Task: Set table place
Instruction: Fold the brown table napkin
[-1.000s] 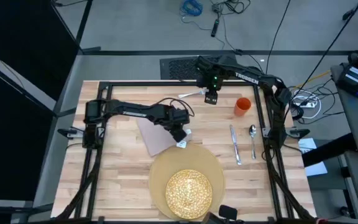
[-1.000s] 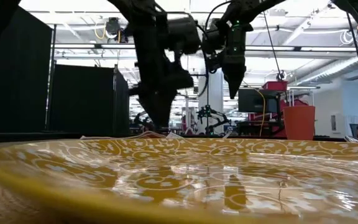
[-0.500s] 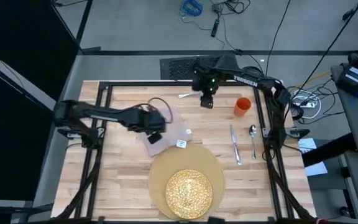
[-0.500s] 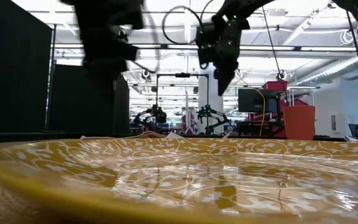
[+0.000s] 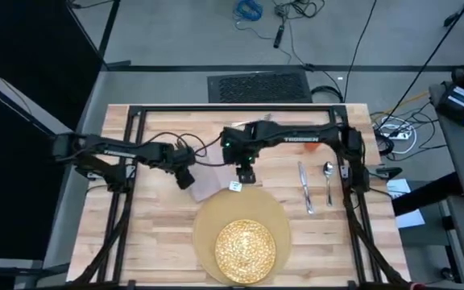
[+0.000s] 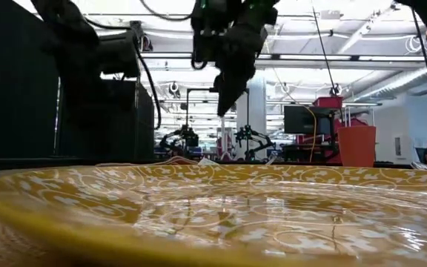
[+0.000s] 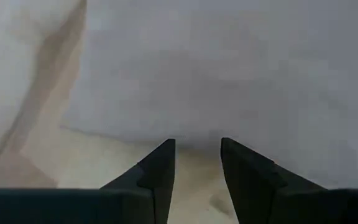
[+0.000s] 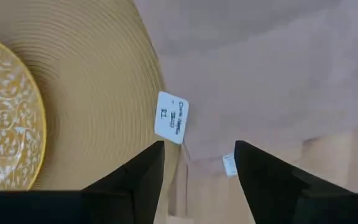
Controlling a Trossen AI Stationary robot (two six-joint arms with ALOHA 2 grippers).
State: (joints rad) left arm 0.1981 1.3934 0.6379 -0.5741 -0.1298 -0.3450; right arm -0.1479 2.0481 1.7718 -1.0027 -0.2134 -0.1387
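Now both grippers hang over the beige napkin point(image 5: 209, 181), which lies on the desk point(image 5: 159, 234) just left of and beyond the round tan placemat point(image 5: 244, 211). Left gripper point(image 5: 186, 180) sits at the napkin's left edge, its fingers point(image 7: 160, 171) slightly parted and empty. Right gripper point(image 5: 246, 176) hovers at the napkin's right corner by its white tag point(image 8: 170, 117), fingers point(image 8: 143, 171) spread apart, holding nothing. A yellow plate point(image 5: 245, 247) rests on the placemat; knife point(image 5: 304, 187) and spoon point(image 5: 328, 180) lie to the right.
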